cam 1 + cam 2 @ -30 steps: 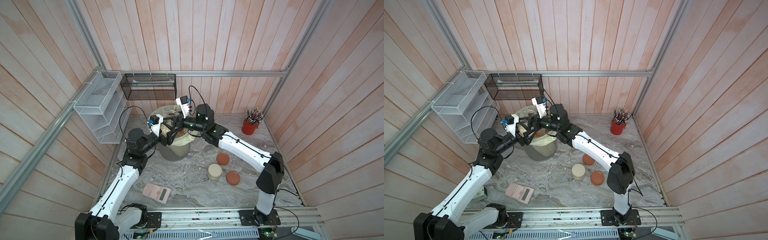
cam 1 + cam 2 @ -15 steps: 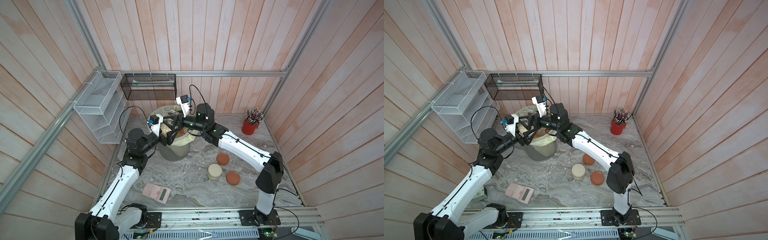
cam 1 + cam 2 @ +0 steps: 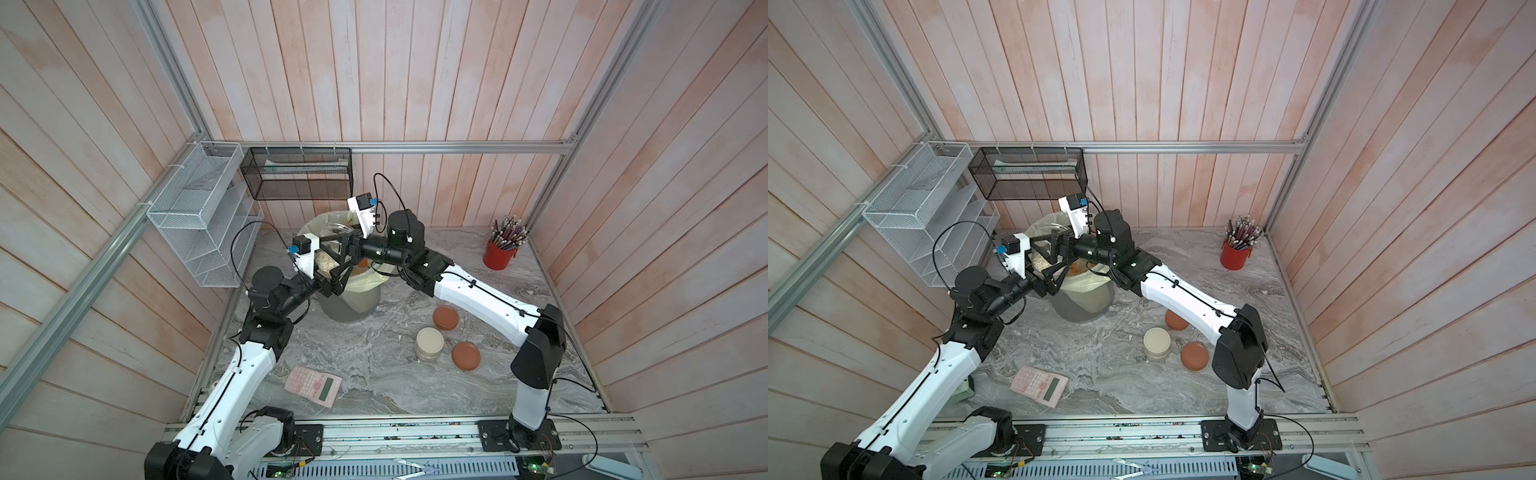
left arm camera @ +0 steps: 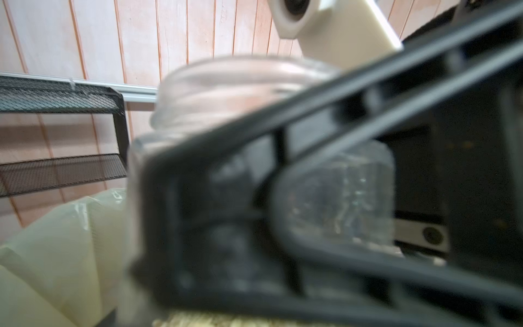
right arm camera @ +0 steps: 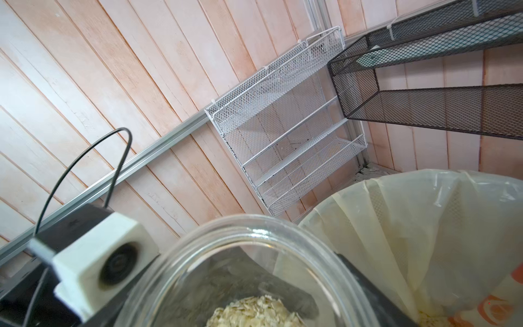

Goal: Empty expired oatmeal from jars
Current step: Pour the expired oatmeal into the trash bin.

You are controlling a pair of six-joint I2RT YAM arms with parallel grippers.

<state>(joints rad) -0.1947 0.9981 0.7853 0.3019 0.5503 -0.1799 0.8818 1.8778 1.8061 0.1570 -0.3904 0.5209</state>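
Sitting heaped in the bottom of the clear round jar (image 5: 226, 254), the pale flaky oatmeal (image 5: 254, 311) is not yet poured. The jar is lidless and tilted, its mouth not turned down. It hangs over the grey round bin (image 3: 349, 309) with a cream liner, at about 11 o'clock on the marbled grey tabletop (image 3: 374, 374).

My right gripper (image 3: 338, 249) reaches in from 3 o'clock and pinches the jar's body; in the left wrist view one black finger lies across the glass. My left gripper (image 3: 332, 272) comes in from 7 o'clock with its jaws spread wide either side of the jar, and I cannot see them pressing it.

A few flakes lie in the liner, so I judge some dumping is done, but this jar's whole load is left.

Toward 4 o'clock from the bin stands a squat cream-lidded jar (image 3: 429, 343), closed and by my reckoning yet to be opened. Beside it, two terracotta-orange round lids (image 3: 446, 318) sit low; whether jars sit under them I cannot tell.

Farther out are a red pencil cup (image 3: 498, 257) at 2 o'clock and a pink calculator (image 3: 313, 384) at 7 o'clock.
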